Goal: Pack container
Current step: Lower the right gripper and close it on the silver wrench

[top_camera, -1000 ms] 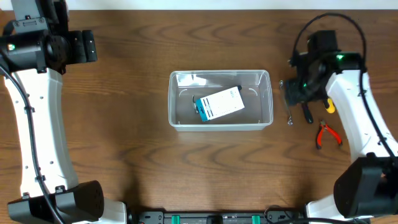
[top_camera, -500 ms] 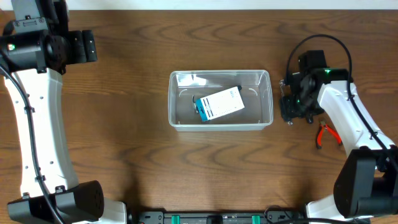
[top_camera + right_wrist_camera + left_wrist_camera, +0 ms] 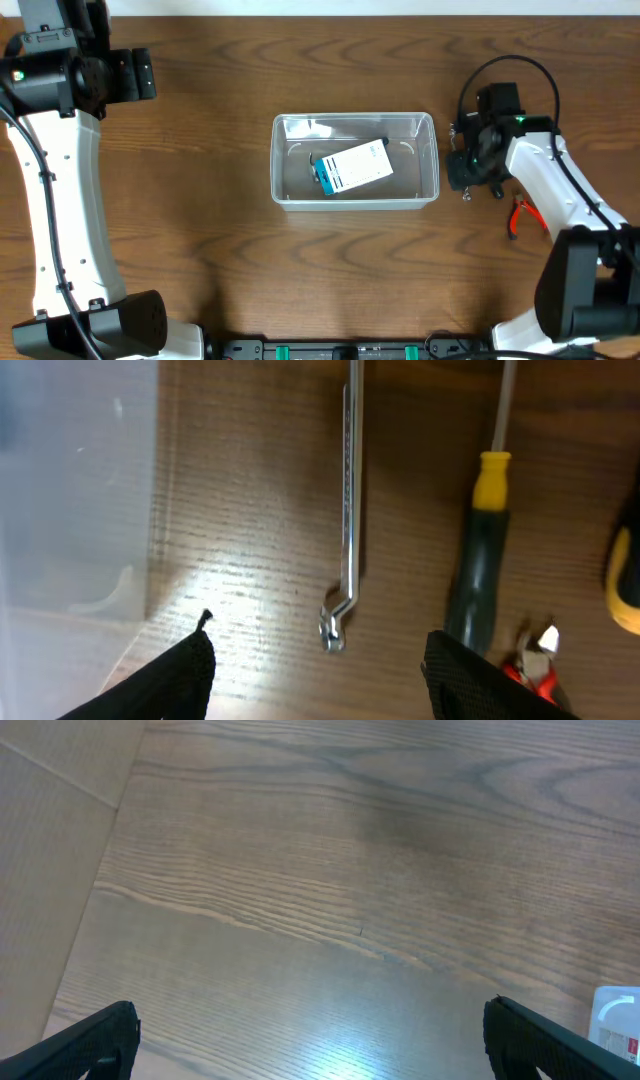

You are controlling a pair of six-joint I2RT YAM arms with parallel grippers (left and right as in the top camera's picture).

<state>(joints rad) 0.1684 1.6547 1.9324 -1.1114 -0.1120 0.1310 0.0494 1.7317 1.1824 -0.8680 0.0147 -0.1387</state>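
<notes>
The clear plastic container (image 3: 355,194) stands mid-table with a blue-and-white box (image 3: 351,166) inside. Its wall shows at the left of the right wrist view (image 3: 70,490). My right gripper (image 3: 466,180) is open just right of the container, low over a slim metal wrench (image 3: 346,510) that lies between its fingers (image 3: 325,675). A screwdriver with a black and yellow handle (image 3: 478,550) lies right of the wrench. Red-handled pliers (image 3: 524,216) lie further right. My left gripper (image 3: 310,1040) is open and empty over bare wood at the far left.
A second yellow-and-black handle (image 3: 625,575) shows at the right edge of the right wrist view. The container's corner (image 3: 615,1020) shows at the right edge of the left wrist view. The table's wooden edge (image 3: 60,830) runs along the left.
My right gripper has moved left and down toward the table, from over the screwdriver to over the wrench beside the container. The left arm has not moved.
</notes>
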